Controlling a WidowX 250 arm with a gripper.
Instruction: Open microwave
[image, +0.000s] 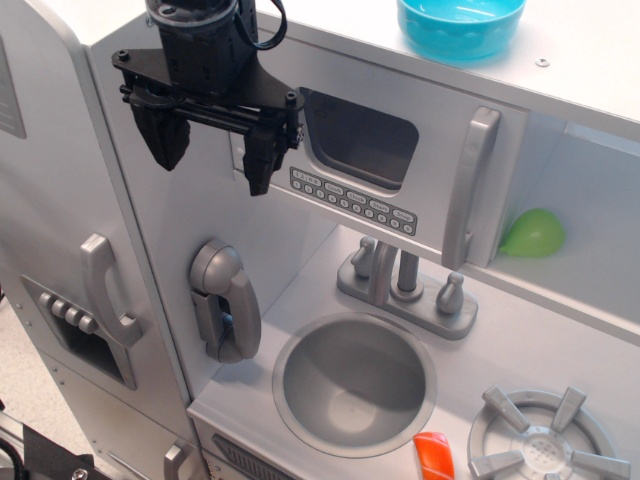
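The microwave sits in the upper part of the toy kitchen, directly above the round sink and the faucet. Its door appears shut; a green object lies on the open shelf to the right of the microwave. The door carries a dark rounded window, a row of small buttons beneath that window, and a vertical bar handle at the right end.

The claw hangs at the left end of the microwave door, up and to the left of the window. Its two dark fingers point down and stand well apart, with nothing between them; the claw is wide open and holds nothing. The right-hand finger overlaps the door's left edge, just beside the start of the button row; whether it touches the surface cannot be told. The handle is well apart from the claw, across the full width of the window.

A blue bowl rests on top of the cabinet above the microwave. Below the claw, a grey toy phone hangs on the wall left of the sink. The fridge door stands further left of the microwave, and an orange object lies just right of the sink's front rim.
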